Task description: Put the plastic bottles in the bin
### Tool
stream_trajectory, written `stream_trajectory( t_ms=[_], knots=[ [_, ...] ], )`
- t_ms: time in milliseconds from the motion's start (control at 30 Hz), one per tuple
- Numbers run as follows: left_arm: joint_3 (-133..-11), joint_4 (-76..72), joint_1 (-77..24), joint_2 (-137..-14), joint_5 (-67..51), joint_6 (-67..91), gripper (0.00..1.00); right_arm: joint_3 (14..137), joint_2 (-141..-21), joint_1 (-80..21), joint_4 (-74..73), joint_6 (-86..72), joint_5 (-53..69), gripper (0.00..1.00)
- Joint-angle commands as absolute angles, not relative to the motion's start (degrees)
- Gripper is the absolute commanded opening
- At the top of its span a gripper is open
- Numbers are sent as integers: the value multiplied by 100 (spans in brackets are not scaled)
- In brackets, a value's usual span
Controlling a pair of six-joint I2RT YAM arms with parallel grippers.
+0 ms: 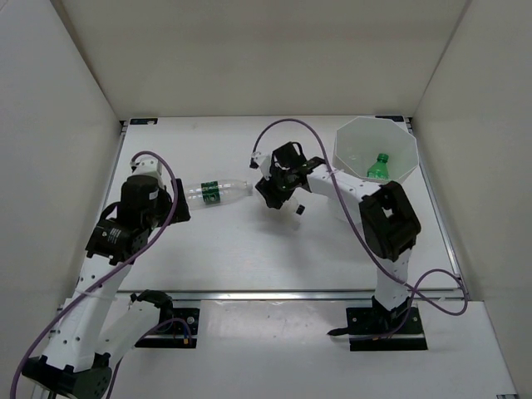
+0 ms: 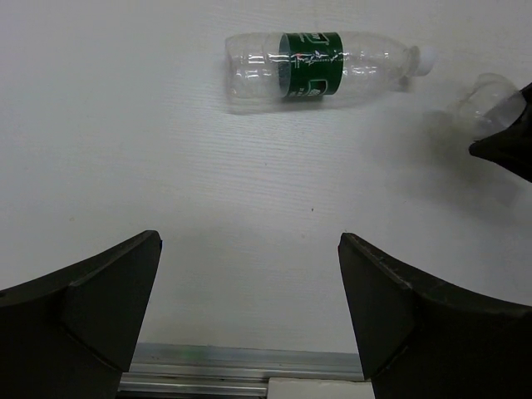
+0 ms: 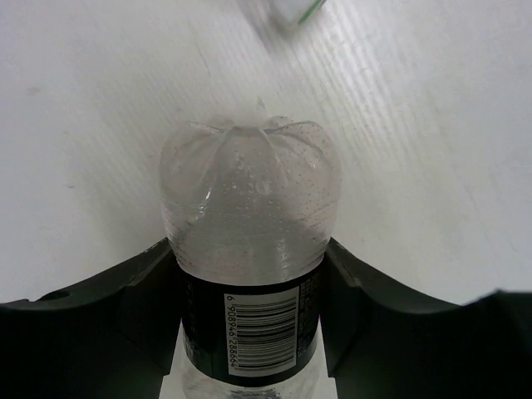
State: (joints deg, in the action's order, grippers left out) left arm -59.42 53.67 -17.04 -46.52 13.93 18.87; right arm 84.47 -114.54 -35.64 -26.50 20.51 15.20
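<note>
We see the bin [image 1: 356,137] standing at the far right corner of the table [image 1: 249,258], open side up. One all-green bottle [image 1: 379,166] is in it, low against the near wall. We can't make out anything else inside from the top view.

The right gripper [image 3: 249,283] sits over the middle of the table, well to the left of the bin and not over it. Its fingers [image 3: 145,287] are clamped on a black-label bottle [image 3: 249,191], one pad pressed on each side of the label, barcode facing the wrist camera. The clear ribbed base sticks out past the fingertips. We can't tell if this bottle touches the table. It is outside the bin.

A green-label bottle [image 1: 214,191] lies on its side on the table, well left of the bin, beyond the right gripper. Its white cap points toward the bin. It is outside the bin and nothing touches it.

The left gripper [image 2: 249,287] is further from the bin than that bottle, on its base end. Its fingers are spread wide with only bare table between them, holding nothing and apart from the bottle.
</note>
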Motion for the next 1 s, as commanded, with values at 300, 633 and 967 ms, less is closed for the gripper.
stream_trajectory(
  t_ms=[300,633,967],
  knots=[
    [-5880,4518,-1582,-5141,853,1529,99,8841,-7928,-3543,-1565,1574,864,29],
    [-5845,4237,-1591,-5484,712,1424,99,8254,-7181,-759,-1345,670,1456,31],
    [-6249,4034,-1565,-6651,36,319,99,8446,-7181,-475,-1951,659,1556,99]
  ],
)
